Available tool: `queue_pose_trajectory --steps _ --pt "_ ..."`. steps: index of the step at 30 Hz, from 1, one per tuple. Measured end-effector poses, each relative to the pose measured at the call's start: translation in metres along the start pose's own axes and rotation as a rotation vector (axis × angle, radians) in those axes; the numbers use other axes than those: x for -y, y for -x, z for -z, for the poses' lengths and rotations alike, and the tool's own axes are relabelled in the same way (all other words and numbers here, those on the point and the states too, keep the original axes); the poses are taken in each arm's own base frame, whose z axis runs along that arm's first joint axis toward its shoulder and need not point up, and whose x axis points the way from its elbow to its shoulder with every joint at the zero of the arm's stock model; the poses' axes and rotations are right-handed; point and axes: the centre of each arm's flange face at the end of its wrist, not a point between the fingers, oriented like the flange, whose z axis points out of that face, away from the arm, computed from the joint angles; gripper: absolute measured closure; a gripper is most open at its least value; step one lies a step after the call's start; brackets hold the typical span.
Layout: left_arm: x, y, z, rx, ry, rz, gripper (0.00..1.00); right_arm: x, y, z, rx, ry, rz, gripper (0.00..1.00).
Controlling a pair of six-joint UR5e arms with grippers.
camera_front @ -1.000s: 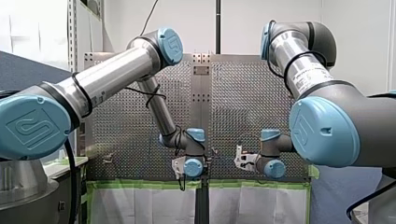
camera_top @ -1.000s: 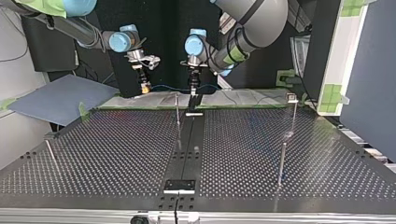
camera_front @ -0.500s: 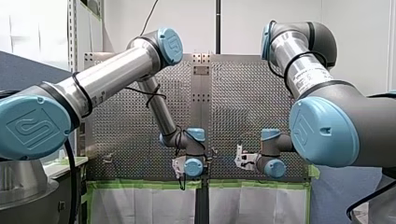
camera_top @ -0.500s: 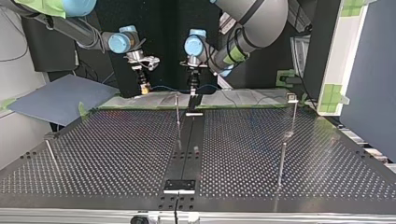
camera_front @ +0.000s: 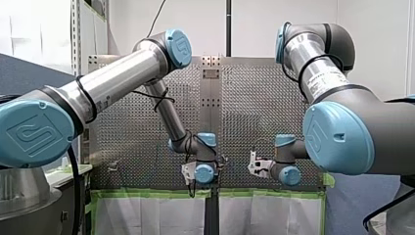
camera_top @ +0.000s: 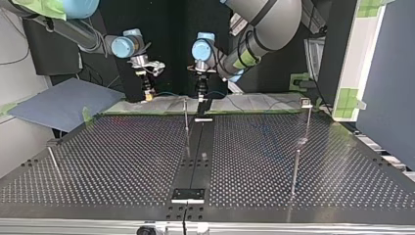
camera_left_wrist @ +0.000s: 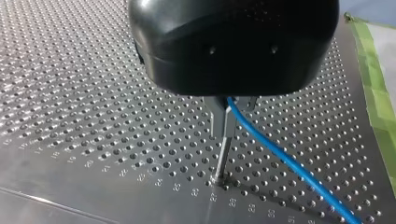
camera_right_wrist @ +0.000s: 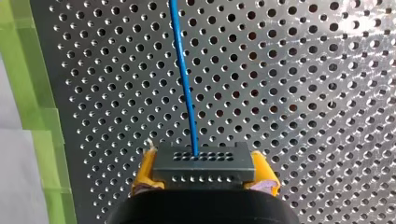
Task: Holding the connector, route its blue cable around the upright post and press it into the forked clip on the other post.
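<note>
The connector (camera_right_wrist: 204, 163), a dark grey block, was seen clamped between the yellow pads (camera_right_wrist: 145, 169) of my right gripper (camera_right_wrist: 204, 173). It was held above the perforated table (camera_right_wrist: 303, 70), near the green tape (camera_right_wrist: 42, 116) along its edge. The blue cable (camera_right_wrist: 183, 74) was seen leaving the connector's face and running straight ahead of that gripper.

In the left wrist view, the 2 metal fingers (camera_left_wrist: 218, 119) of my left gripper (camera_left_wrist: 223, 122) were pressed together on the blue cable. From there it was led away, slanting down over the table. A thin rod (camera_left_wrist: 222, 158) was seen just below those fingers, its foot set in the table.

In the top view, the cable was strung between the 2 grippers at the table's far edge. An upright post (camera_top: 186, 116) was seen just in front of them, near the middle strip. Another post (camera_top: 308, 122), topped by a small clip (camera_top: 306, 102), was seen at that view's right.
</note>
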Motion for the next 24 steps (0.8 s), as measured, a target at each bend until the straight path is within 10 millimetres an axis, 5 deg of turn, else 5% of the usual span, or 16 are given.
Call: queue_pose_trajectory --steps 24 --pt "-0.006 0.002 -0.008 -0.017 -0.028 -0.004 0.98 -0.014 -0.006 -0.01 -0.002 0.016 -0.002 1.0"
